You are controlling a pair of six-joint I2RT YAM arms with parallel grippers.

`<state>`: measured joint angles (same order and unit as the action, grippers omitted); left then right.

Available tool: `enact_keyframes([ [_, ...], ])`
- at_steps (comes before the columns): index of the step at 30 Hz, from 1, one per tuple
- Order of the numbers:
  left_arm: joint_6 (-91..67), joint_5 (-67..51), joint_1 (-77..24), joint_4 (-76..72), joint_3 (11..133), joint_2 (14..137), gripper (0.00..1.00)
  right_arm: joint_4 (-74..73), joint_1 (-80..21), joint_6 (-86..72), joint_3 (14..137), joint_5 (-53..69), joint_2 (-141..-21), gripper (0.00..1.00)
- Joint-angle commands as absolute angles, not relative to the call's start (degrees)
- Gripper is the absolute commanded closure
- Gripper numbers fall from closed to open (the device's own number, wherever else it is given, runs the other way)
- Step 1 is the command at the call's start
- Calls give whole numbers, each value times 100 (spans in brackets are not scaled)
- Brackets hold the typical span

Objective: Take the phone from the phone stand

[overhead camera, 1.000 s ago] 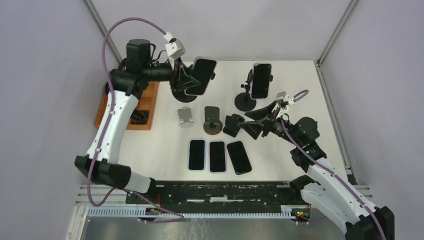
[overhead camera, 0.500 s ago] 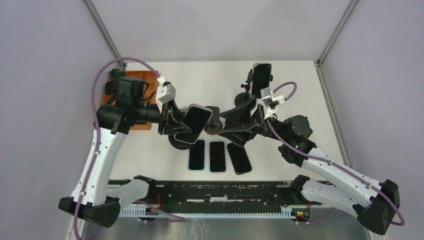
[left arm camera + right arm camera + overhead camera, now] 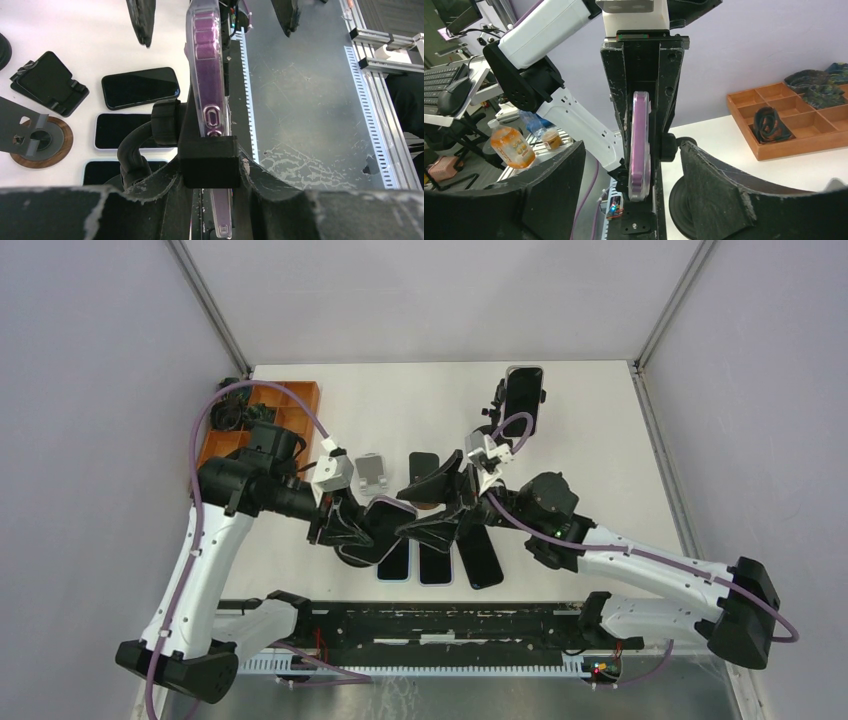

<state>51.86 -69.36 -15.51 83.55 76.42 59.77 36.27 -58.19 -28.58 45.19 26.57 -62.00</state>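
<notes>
The top external view looks steeply down from high behind the near edge, taking in the whole white bench [image 3: 600,420]. The left wrist view sits tight against the black clamp phone stand [image 3: 207,160], facing right along the clear purple-cased phone [image 3: 207,75]. The right wrist view faces left, close to that phone's other edge. All 3 share it.

Wooden tray [image 3: 305,390] sits at the table's [image 3: 600,440] far-left corner.

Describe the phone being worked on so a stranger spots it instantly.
Start at the left arm's pincer, above the table near its front middle. It grips a black stand clamping a phone. Unlike the three phones lying flat beneath, this one is held aloft in a purple-tinted clear case.
</notes>
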Motion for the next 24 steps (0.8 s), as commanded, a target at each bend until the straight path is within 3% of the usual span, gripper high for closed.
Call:
enact_keyframes([
  [1, 5902, -7462, -1565, 8394, 7678, 5718, 98, 3722, -6047, -2664, 4912, 2520, -6419, 28],
  [7, 5950, -7491, -1564, 8394, 7645, 5684, 98, 3756, -6233, -2650, 4947, 2497, -6621, 37],
  [13, 5995, -7474, -1566, 8394, 7577, 5617, 98, 3832, -6335, -2678, 5071, 2547, -6825, 56],
  [19, 6029, -7386, -1568, 8393, 7597, 5645, 98, 3829, -6357, -2830, 5251, 2686, -6998, 100],
  [21, 6024, -7331, -1564, 8393, 7638, 5656, 87, 3640, -6346, -2854, 5344, 2607, -6972, 100],
  [24, 5980, -7180, -1565, 8392, 7689, 5655, 56, 3168, -6333, -2726, 5452, 2296, -6830, 100],
])
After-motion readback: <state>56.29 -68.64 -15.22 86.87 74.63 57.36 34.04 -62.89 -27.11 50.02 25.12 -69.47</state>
